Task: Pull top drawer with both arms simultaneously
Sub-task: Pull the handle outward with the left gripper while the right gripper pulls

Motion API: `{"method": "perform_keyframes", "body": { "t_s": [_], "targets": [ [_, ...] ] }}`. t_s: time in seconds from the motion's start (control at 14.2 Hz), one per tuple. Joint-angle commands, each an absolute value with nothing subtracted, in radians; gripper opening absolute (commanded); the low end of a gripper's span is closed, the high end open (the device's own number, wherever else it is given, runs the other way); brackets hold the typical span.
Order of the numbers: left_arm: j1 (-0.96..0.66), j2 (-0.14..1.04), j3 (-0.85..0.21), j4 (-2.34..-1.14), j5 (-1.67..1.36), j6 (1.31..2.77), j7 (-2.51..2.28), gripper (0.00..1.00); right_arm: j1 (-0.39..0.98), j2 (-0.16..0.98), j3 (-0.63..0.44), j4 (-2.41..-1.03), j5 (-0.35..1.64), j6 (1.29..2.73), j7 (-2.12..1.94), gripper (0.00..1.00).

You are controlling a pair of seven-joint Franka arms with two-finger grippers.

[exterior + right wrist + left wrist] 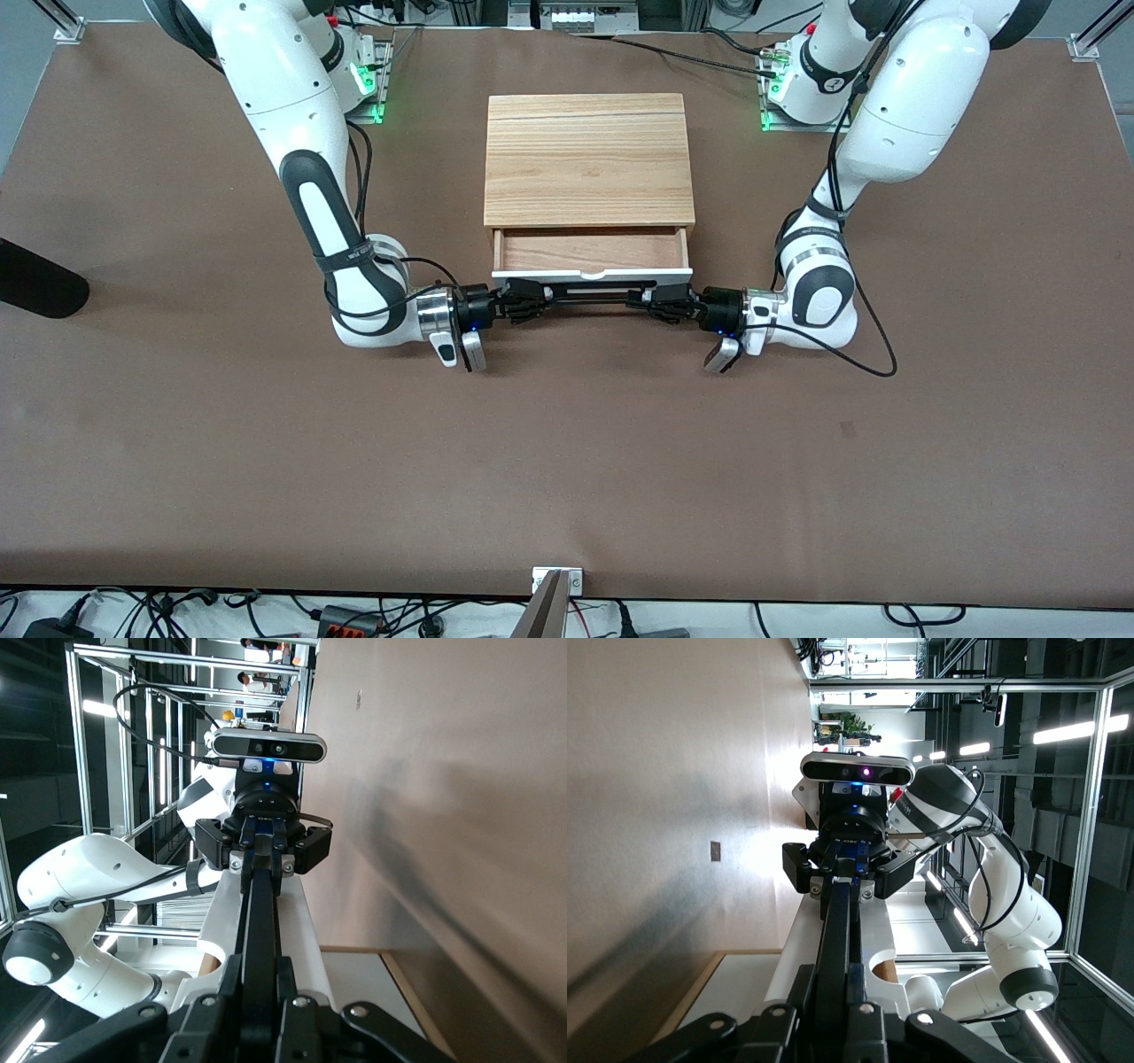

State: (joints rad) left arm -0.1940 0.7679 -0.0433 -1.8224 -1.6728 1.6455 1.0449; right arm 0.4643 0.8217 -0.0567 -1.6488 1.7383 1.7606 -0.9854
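Handle (589,299) of partly opened top drawer (592,251) is clamped by left gripper (666,307) and right gripper (521,301); even, matched pulling is advised.

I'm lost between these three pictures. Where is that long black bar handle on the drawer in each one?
Front view: the black bar handle runs across the white front of the top drawer, between the right gripper and the left gripper.
Left wrist view: the handle runs up the middle toward the right gripper.
Right wrist view: the handle runs up the middle toward the left gripper.
Shared landmark: the drawer's white front panel.
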Motion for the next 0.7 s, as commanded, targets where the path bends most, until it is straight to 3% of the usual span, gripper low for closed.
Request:
{"method": "perform_keyframes", "body": {
  "t_s": [0.0, 0.21, 0.35, 0.49, 0.56, 0.63],
  "targets": [
    [-0.16, 0.827, -0.043, -1.729, -1.683, 1.629, 1.054, 0.01, 0.439, 0.897, -0.051, -1.565, 1.733, 1.778, -0.991, 0.12],
    [-0.15, 0.828, -0.043, -1.729, -1.678, 1.629, 1.054, 0.03, 0.431, 0.926, -0.051, -1.513, 1.733, 1.779, -0.98, 0.12],
    [-0.149, 0.827, -0.043, -1.732, -1.677, 1.628, 1.052, 0.2, 0.431, 0.927, -0.051, -1.509, 1.733, 1.779, -0.979, 0.12],
    [-0.15, 0.827, -0.043, -1.746, -1.677, 1.631, 1.054, 1.0, 0.431, 0.927, -0.051, -1.509, 1.733, 1.781, -0.979, 0.16],
    [-0.147, 0.827, -0.041, -1.758, -1.675, 1.629, 1.054, 1.0, 0.431, 0.927, -0.051, -1.509, 1.733, 1.779, -0.979, 0.39],
    [-0.144, 0.827, -0.041, -1.758, -1.675, 1.629, 1.052, 1.0, 0.433, 0.927, -0.051, -1.509, 1.735, 1.778, -0.971, 0.99]
  ]
}}
